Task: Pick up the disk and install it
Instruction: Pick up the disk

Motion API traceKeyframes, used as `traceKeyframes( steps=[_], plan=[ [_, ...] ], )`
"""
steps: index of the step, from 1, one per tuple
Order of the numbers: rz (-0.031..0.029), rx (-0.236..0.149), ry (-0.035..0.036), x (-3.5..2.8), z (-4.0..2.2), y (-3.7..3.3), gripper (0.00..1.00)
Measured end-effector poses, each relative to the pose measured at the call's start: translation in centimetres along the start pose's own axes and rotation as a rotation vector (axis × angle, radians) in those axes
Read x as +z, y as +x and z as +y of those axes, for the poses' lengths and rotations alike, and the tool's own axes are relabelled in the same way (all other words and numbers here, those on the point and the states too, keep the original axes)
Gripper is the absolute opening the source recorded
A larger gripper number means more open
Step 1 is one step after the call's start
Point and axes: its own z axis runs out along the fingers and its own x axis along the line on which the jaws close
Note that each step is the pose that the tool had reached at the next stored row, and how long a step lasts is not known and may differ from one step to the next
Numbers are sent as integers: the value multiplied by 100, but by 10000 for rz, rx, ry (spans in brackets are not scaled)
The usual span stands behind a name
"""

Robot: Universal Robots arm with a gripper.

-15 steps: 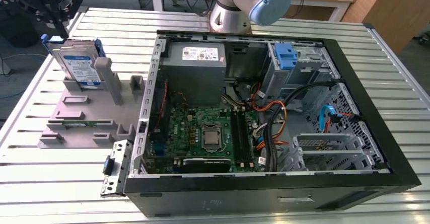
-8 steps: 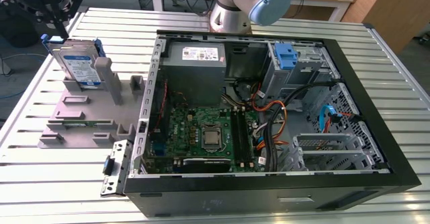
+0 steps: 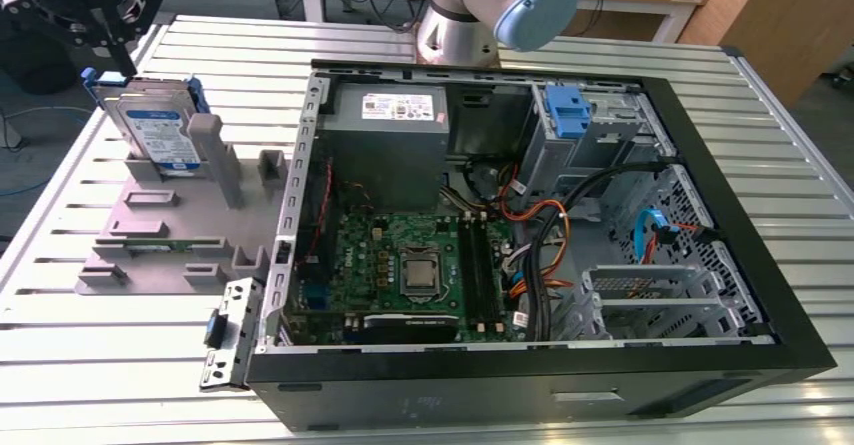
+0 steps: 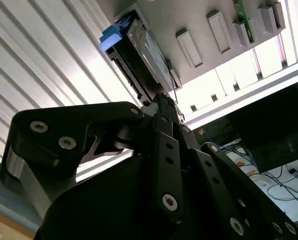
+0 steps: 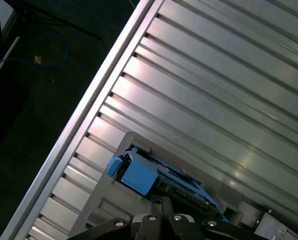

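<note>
Robotics lab: robot arm [image 3: 491,7], slatted aluminium bench [image 3: 107,370], opened computer case [image 3: 534,397].

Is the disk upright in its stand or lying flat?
Upright: the disk stands on edge in the grey stand, outside the computer case, with the gripper close above it.

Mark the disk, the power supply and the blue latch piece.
disk [image 3: 156,131]: exterior view, on its white-and-blue label.
power supply [image 3: 398,107]: exterior view, on its white sticker.
blue latch piece [image 3: 567,115]: exterior view, on the middle of its blue body.
</note>
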Motion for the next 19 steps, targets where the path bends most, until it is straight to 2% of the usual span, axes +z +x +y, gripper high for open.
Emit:
traceKeyframes(
  steps=[15,19],
  plan=[
    [2,-95,1,0,0,0,11],
    [9,-265,4,0,-1,0,11]
  ],
)
